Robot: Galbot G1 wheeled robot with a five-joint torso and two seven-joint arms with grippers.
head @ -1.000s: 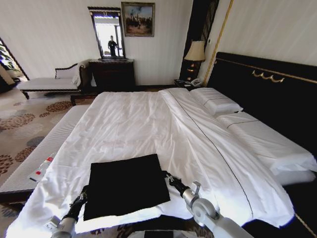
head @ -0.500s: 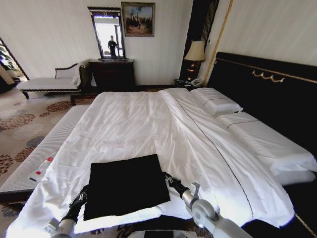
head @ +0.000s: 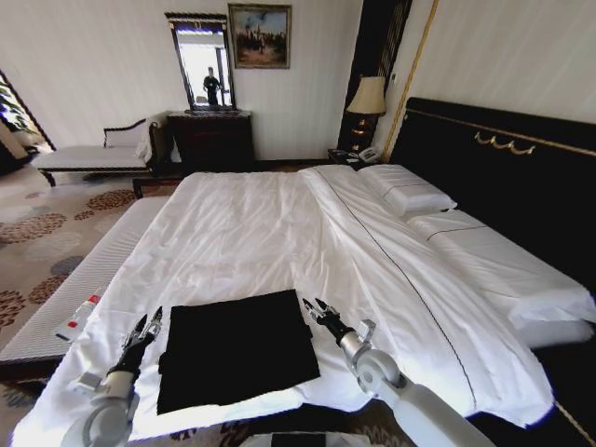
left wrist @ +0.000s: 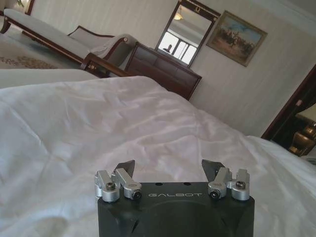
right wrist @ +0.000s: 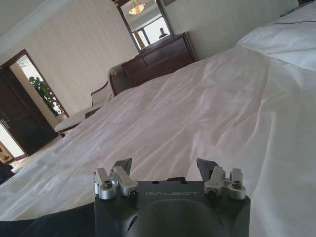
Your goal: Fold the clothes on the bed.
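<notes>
The clothes (head: 237,349) lie as a flat black rectangle on the white sheet of the bed (head: 270,233), near its close edge. My left gripper (head: 147,324) hovers open just off the rectangle's left side, apart from the fabric. My right gripper (head: 314,307) is open beside the rectangle's far right corner. In the left wrist view the left gripper (left wrist: 169,168) holds nothing, with white sheet beyond it. The right wrist view shows the right gripper (right wrist: 164,167) with spread fingers and a strip of the black clothes (right wrist: 49,224) beside its body.
White pillows (head: 410,197) and a black headboard (head: 503,177) line the bed's right side. A pale upholstered bench (head: 88,279) with a small red and white object (head: 77,321) runs along the left. A dark dresser (head: 212,138) and a lamp (head: 367,98) stand at the far wall.
Both grippers have lifted away from the side edges of the black clothes, the left one moving outward and up, the right one up. The clothes stay flat in place.
</notes>
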